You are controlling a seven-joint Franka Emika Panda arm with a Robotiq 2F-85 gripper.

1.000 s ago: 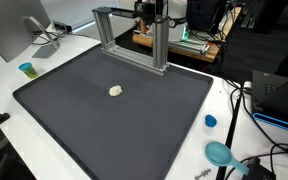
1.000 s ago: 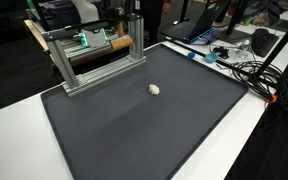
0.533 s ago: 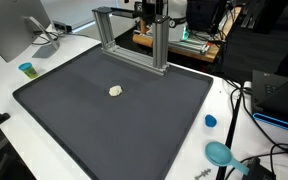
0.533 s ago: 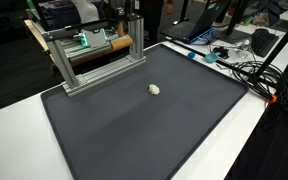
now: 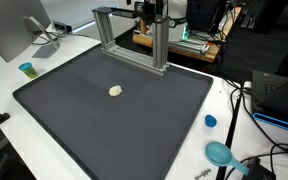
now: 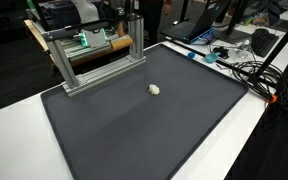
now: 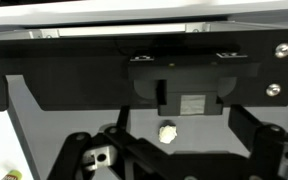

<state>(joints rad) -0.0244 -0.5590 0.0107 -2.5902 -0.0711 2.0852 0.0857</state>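
in an exterior view the white lump (image 5: 116, 91) lies alone near the middle of the dark mat (image 5: 134, 125), which covers most of the surface (image 5: 59, 50). the metal frame (image 5: 132, 56) stands along the mat's far edge, between the lump and my arm (image 5: 152, 10). my worry is that a low, straight reach would clip the frame's top bar. a blue cap (image 5: 210, 121) sits off the mat's side, well apart from it all.

in an exterior view the lump (image 6: 155, 89) looks small and light. if one side of the jaws landed off-centre, i think it would flick away across the mat. cables (image 6: 249, 70) trail beyond the mat's edge. the arm is held high behind the frame and is mostly cut off at the top of the picture.

in the wrist view the jaws stand wide open and empty, their dark links low in the picture. the lump (image 7: 167, 132) shows between them, but far off on the mat and touching nothing.
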